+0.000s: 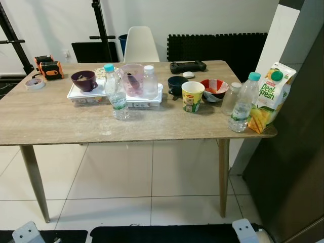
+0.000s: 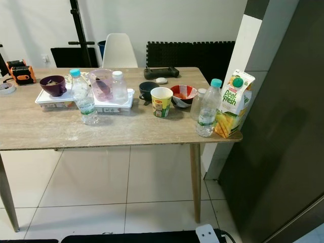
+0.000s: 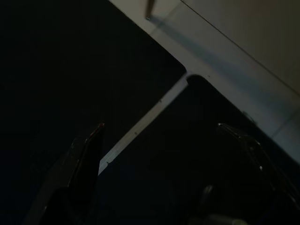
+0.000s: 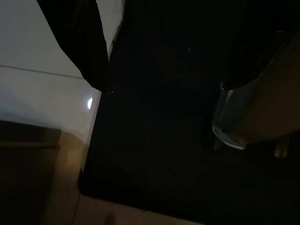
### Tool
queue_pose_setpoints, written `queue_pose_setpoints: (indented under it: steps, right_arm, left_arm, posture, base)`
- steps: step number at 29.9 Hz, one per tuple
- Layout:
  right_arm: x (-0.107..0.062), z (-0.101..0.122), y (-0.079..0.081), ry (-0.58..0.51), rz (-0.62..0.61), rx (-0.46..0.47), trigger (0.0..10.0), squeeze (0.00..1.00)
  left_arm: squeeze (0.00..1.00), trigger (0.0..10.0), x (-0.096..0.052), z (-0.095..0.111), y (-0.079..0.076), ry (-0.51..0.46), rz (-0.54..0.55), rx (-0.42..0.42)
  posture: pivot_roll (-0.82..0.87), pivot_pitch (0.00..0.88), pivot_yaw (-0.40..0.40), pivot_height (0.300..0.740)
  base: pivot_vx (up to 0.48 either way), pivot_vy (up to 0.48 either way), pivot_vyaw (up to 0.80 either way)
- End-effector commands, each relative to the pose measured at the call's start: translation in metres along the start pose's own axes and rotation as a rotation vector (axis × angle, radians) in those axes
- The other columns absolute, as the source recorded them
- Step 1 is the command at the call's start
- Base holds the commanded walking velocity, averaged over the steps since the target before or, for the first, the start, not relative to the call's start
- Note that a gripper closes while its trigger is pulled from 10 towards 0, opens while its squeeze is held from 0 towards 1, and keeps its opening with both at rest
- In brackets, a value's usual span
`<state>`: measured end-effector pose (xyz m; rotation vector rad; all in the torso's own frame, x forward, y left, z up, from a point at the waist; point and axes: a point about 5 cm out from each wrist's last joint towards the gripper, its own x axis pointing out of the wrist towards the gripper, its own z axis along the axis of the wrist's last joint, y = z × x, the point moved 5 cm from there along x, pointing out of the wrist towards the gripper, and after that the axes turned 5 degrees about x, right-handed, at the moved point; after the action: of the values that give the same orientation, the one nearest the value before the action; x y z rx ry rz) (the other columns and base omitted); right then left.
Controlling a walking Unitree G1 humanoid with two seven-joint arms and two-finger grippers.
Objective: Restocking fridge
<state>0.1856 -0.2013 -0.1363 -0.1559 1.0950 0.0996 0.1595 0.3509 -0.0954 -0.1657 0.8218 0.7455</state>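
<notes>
On the wooden table [image 1: 61, 121], an orange-and-green juice carton [image 1: 270, 96] stands at the near right corner. A water bottle with a teal cap [image 1: 242, 104] is right beside it, with a small clear bottle [image 1: 230, 97] just behind. Another teal-capped water bottle [image 1: 116, 93] stands mid-table in front of a white tray [image 1: 76, 93]. Both arms hang low and idle. My left gripper [image 3: 159, 126] is open over a dark floor mat and pale tiles. My right gripper [image 4: 164, 88] is also open over the mat, with nothing between its fingers.
A tall dark panel [image 1: 298, 152] rises at the right, close to the table corner. The table also holds a yellow cup [image 1: 192, 96], a red bowl [image 1: 214, 88], a dark bowl [image 1: 177, 83], a purple bowl [image 1: 84, 80], a pink jug [image 1: 132, 78] and a controller [image 1: 187, 66]. A white chair [image 1: 140, 44] stands behind.
</notes>
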Motion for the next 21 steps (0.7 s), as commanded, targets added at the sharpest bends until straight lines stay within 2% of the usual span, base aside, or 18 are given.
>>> queue_pose_setpoints:
  steps: [1, 4, 11, 13, 17, 20, 21]
  right_arm:
    - [0.001, 0.001, 0.003, 0.003, 0.006, -0.013, 10.0, 0.0]
    - [0.001, 0.002, 0.004, 0.002, 0.012, -0.014, 10.0, 0.0]
    - [0.0, -0.002, 0.003, 0.009, 0.011, -0.014, 10.0, 0.0]
    - [-0.001, -0.005, 0.0, 0.016, 0.007, -0.011, 10.0, 0.0]
    - [-0.001, -0.007, 0.0, 0.019, 0.007, -0.009, 10.0, 0.0]
    - [-0.001, -0.01, 0.007, 0.024, 0.051, 0.009, 10.0, 0.0]
    - [-0.001, -0.01, 0.007, 0.024, 0.051, 0.009, 10.0, 0.0]
  left_arm:
    - [0.0, 10.0, -0.004, -0.023, -0.016, 0.064, -0.041, 0.027]
    - [0.0, 10.0, -0.01, -0.043, -0.03, 0.114, -0.076, 0.034]
    - [0.0, 10.0, -0.013, -0.052, -0.027, 0.134, -0.069, 0.042]
    - [0.0, 10.0, -0.01, -0.045, -0.014, 0.11, -0.027, 0.012]
    - [0.0, 10.0, -0.009, -0.039, -0.006, 0.088, 0.003, -0.015]
    - [0.0, 10.0, -0.002, 0.005, 0.029, -0.06, 0.131, -0.167]
    - [0.0, 10.0, -0.002, 0.005, 0.029, -0.06, 0.131, -0.167]
  posture:
    - [0.01, 0.0, -0.023, 0.74]
    - [0.01, 0.0, -0.024, 0.74]
    - [0.01, 0.0, -0.026, 0.74]
    - [0.0, 0.0, -0.027, 0.74]
    - [0.0, 0.0, -0.027, 0.74]
    - [0.0, 0.0, -0.036, 0.74]
    - [0.0, 0.0, -0.036, 0.74]
  base:
    - [0.0, -0.48, 0.0]
    - [0.0, -0.192, 0.0]
    - [0.0, 0.0, 0.0]
    - [0.0, 0.0, 0.0]
    - [0.0, 0.0, 0.0]
    - [0.0, 0.0, 0.0]
    - [0.0, 0.0, 0.0]
